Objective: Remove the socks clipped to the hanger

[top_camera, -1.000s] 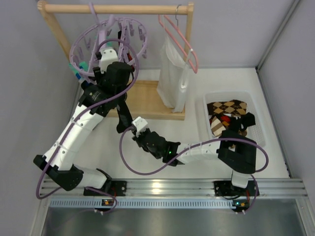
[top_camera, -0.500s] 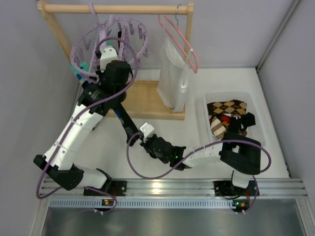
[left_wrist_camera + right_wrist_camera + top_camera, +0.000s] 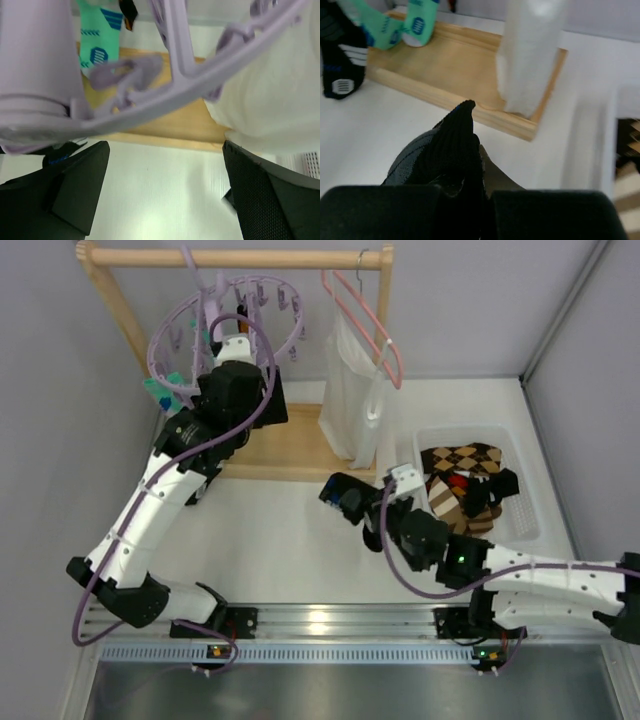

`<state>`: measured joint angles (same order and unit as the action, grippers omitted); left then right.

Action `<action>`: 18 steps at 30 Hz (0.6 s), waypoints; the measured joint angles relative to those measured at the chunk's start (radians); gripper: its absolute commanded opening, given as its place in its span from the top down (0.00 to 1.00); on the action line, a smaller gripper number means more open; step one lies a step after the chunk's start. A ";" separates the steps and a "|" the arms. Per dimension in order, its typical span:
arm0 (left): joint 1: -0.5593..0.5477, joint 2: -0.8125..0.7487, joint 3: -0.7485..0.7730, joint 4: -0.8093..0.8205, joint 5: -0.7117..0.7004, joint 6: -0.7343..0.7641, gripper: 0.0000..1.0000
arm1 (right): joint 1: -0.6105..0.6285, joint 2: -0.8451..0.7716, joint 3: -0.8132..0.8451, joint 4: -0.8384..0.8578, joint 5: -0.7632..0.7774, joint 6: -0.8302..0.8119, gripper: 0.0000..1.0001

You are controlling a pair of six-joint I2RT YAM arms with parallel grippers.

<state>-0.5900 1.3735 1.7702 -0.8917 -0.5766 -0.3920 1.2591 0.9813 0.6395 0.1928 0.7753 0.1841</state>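
Note:
The lavender hanger [image 3: 205, 308] hangs from the wooden rail at the back left. Its ring [image 3: 200, 75] crosses the left wrist view just above my left gripper [image 3: 166, 147]. That gripper is open and holds nothing. A teal sock [image 3: 97, 45] is still clipped on and shows at the hanger's left side [image 3: 160, 390]. A black sock with white marks [image 3: 340, 65] hangs beside two teal socks [image 3: 395, 30]. My right gripper [image 3: 487, 187] is shut on a long black sock [image 3: 345, 495] and holds it over the table, left of the bin.
A white bin [image 3: 520, 525] at the right holds argyle, red and black socks. A white garment [image 3: 350, 390] hangs on a pink hanger [image 3: 365, 315] from the same rail. The rack's wooden base [image 3: 290, 445] lies below it. Grey walls stand at both sides.
The black sock has come off the hanger, and my right arm has swung right with it toward the bin. My left gripper has opened wide and moved slightly right under the hanger ring.

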 measured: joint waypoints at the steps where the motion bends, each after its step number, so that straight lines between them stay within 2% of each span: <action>1: -0.002 -0.009 -0.012 0.002 0.032 0.000 0.02 | -0.022 -0.046 0.019 -0.076 0.034 0.026 1.00; 5: -0.003 -0.097 -0.108 -0.003 0.095 -0.002 0.02 | -0.171 -0.206 0.086 -0.389 0.126 0.106 1.00; 9: -0.003 -0.247 -0.214 -0.008 0.128 -0.006 0.02 | -0.380 -0.274 0.140 -0.581 0.145 0.105 1.00; 12: -0.003 -0.350 -0.268 -0.007 0.143 -0.006 0.02 | -0.579 -0.251 0.202 -0.644 0.098 0.069 1.00; 16: -0.003 -0.449 -0.341 -0.008 0.127 -0.003 0.02 | -0.832 -0.130 0.274 -0.645 -0.055 0.023 1.00; 18: -0.003 -0.484 -0.372 -0.008 0.090 -0.001 0.02 | -0.957 -0.030 0.291 -0.621 -0.158 0.004 0.64</action>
<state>-0.5926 0.8894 1.3987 -0.8993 -0.4866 -0.3931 0.3019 0.9512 0.9310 -0.4278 0.6170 0.1883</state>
